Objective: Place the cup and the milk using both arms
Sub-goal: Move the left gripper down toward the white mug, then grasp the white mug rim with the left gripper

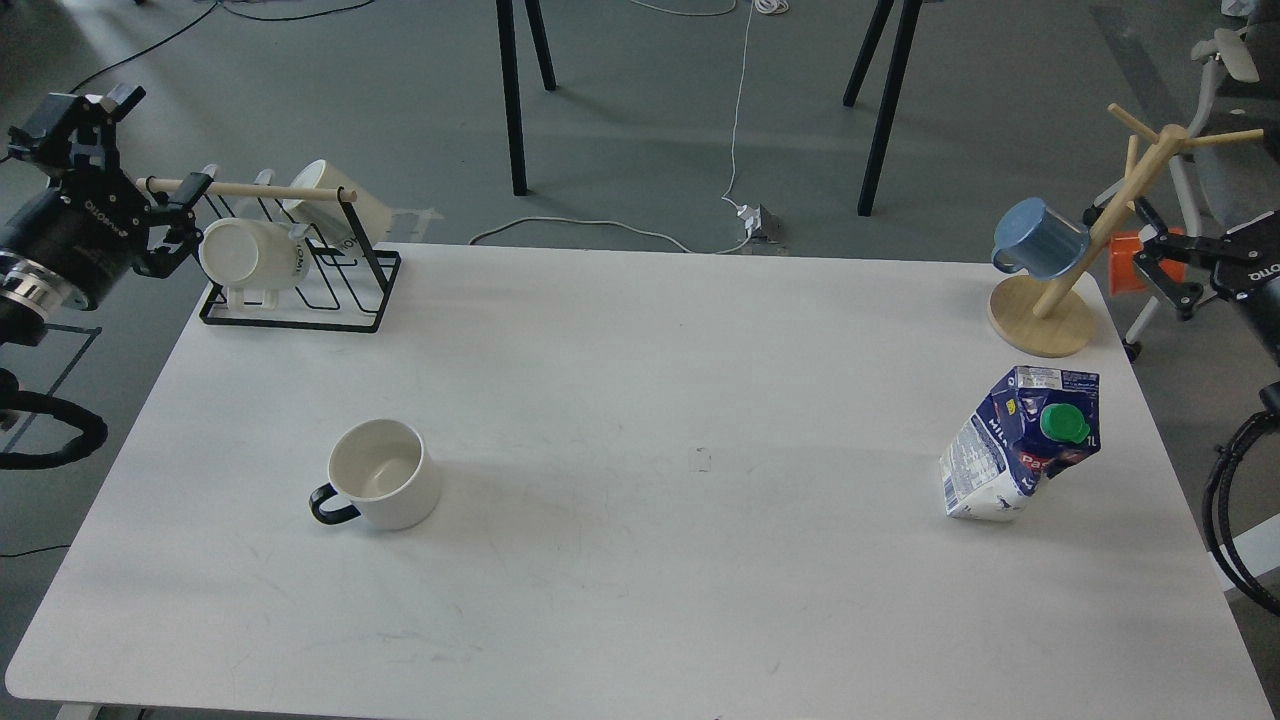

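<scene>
On my surface (640,420), the squat white ceramic mug (385,487) sits front-left, the dented blue-and-white milk carton (1018,445) front-right; black wire rack (300,290) back-left, wooden mug tree (1060,300) apparently back-right.

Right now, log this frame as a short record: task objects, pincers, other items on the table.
cup: white mug, upright, table's left half, black handle toward near-left
milk: dented carton, upright but leaning, table's right side, green cap on
left pincer: open, holding nothing, beside wire rack with white cups
right pincer: open, holding nothing, beside wooden mug tree with blue mug
</scene>
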Controlling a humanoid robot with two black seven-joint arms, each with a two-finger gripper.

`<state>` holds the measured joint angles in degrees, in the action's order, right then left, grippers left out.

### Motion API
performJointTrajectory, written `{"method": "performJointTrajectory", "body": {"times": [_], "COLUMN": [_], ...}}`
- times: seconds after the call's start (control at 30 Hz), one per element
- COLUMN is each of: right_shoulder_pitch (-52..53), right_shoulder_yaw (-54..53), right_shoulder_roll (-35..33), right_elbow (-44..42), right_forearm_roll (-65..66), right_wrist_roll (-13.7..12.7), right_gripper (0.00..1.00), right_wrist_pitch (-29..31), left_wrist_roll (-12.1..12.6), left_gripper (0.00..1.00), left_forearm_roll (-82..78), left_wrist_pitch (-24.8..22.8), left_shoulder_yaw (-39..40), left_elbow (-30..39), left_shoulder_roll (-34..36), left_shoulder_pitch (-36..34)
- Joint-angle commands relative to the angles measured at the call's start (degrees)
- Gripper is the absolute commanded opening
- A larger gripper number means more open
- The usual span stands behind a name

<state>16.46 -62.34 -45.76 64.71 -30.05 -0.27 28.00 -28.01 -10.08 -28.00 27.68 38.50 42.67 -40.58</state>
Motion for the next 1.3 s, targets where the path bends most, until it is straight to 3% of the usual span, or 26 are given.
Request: {"method": "performJointTrajectory", "body": {"times": [0.0,0.3,0.5,0.67,0.8,0.93,1.1,1.27], "right_shoulder_pitch": [0.0,-0.9,-1.2,-1.6,-3.2,-3.6,-3.8,-4.5], "right_shoulder_yaw": [0.0,0.0,0.0,0.0,-0.2,-0.2,-0.3,-0.3], "right_shoulder_roll": [-0.1,0.3,0.6,0.8,0.8,0.8,0.8,0.8], "right_elbow": [0.0,-0.2,-1.5,-3.4,-4.0,-4.6,-5.9,-6.0], "right_forearm_roll": [0.1,0.0,0.2,0.1,0.1,0.1,0.1,0.1], "right_wrist_roll": [0.0,0.0,0.0,0.0,0.0,0.1,0.0,0.1], "right_gripper": [0.99,0.99,0.99,0.99,0.99,0.99,0.99,0.99], "right_wrist_pitch": [0.0,0.0,0.0,0.0,0.0,0.0,0.0,0.0], "left_wrist_roll": [0.0,0.0,0.0,0.0,0.0,0.0,0.0,0.0], "left_gripper": [0.99,0.99,0.99,0.99,0.99,0.99,0.98,0.98], "left_forearm_roll": [-0.1,-2.2,-36.8,-62.8,-73.7,-85.4,-88.2,-88.4], "left_wrist_pitch": [0.0,0.0,0.0,0.0,0.0,0.0,8.0,9.0], "left_shoulder_yaw": [-0.1,-1.3,-2.2,-2.5,-2.9,-7.1,-10.1,-10.1], "left_elbow": [0.0,-1.7,-0.3,8.9,17.6,21.0,21.1,20.5], "left_shoulder_roll": [0.0,0.2,0.4,2.3,4.6,5.3,4.4,3.3], "left_shoulder_pitch": [-1.4,-3.2,-4.4,-4.1,-3.4,-2.8,0.2,2.0]}}
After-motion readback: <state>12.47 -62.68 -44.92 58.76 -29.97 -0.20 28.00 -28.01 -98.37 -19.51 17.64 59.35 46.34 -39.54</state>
